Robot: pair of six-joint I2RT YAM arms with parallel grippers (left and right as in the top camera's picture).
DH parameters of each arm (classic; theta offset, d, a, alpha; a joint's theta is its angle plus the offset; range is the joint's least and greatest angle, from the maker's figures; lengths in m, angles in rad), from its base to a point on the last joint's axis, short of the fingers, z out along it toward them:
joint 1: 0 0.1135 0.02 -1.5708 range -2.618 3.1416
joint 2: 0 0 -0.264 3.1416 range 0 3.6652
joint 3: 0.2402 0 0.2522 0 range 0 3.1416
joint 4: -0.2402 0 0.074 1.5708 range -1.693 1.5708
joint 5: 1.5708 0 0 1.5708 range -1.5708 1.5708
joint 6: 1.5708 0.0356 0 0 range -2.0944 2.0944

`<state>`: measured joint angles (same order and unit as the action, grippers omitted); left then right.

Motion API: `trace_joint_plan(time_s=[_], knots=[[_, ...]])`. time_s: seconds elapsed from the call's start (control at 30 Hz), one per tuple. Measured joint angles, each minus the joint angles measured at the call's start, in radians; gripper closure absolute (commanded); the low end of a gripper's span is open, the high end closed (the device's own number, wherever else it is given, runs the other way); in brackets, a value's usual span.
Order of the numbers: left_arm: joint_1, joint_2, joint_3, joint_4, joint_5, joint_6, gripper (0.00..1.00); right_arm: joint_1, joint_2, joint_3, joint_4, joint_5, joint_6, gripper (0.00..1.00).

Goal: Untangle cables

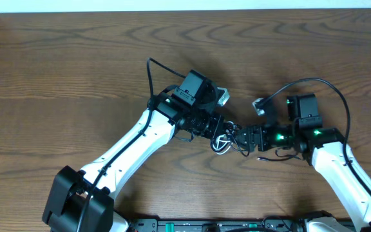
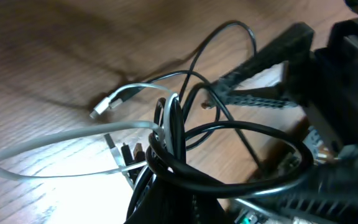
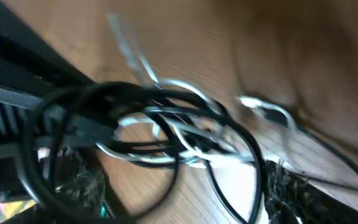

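I have two arms on this job, and both meet near the middle of the table (image 1: pixel 57 64). My left tool (image 1: pixel 227 136) is clamped shut on the cables (image 1: pixel 222 143). In the left wrist view the strands rise out of its dark fingers toward 12 o'clock and spread into loops. My right tool (image 1: pixel 241 138) faces it from the other side, its jaws standing wide. In the blurred right wrist view one finger lies at about 9 o'clock and the other near 4 o'clock, with loops of cord between them. I cannot make out any contact there.

What the next move depends on, as I judge it, is that the knot lies in the gap between the two tools. Seen from overhead it is at 3 o'clock from my left tool and 9 o'clock from my right. The bundle's long axis runs roughly along that same 9-to-3 line. The left arm is the nearer, since it has the bundle in hand. The right would have to close on one strand and draw it away toward 3 o'clock.

There is one white cord, and its plug end (image 2: pixel 114 99) hangs free above the wood, pointing toward 10 o'clock from the knot. There are at least two black cords, one thicker than the other. A tighter count is beyond me where they cross.
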<state>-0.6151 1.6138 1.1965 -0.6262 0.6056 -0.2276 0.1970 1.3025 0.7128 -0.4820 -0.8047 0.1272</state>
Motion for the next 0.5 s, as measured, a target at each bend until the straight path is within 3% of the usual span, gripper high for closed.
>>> trace_joint_plan(time_s=[0.07, 0.13, 0.17, 0.23, 0.37, 0.5], knots=[[0.0, 0.0, 0.0, 0.0, 0.02, 0.0, 0.93, 0.011, 0.0, 0.0, 0.022, -0.003, -0.003, 0.43], [-0.003, 0.0, 0.0, 0.001, 0.029, 0.0, 0.93, 0.012, 0.0, 0.0, 0.084, 0.005, 0.01, 0.49], [-0.007, 0.0, 0.0, 0.001, 0.025, 0.0, 0.93, 0.012, 0.0, 0.0, 0.093, 0.014, 0.019, 0.6], [-0.017, 0.0, 0.0, 0.002, 0.028, 0.0, 0.93, 0.012, 0.0, -0.001, 0.14, 0.053, 0.051, 0.99], [-0.037, 0.0, 0.0, 0.001, 0.033, 0.0, 0.93, 0.012, 0.0, -0.001, 0.154, 0.112, 0.094, 0.99], [-0.036, 0.0, 0.0, -0.076, 0.019, 0.031, 0.92, 0.021, 0.0, 0.002, -0.008, 0.377, 0.26, 0.99]])
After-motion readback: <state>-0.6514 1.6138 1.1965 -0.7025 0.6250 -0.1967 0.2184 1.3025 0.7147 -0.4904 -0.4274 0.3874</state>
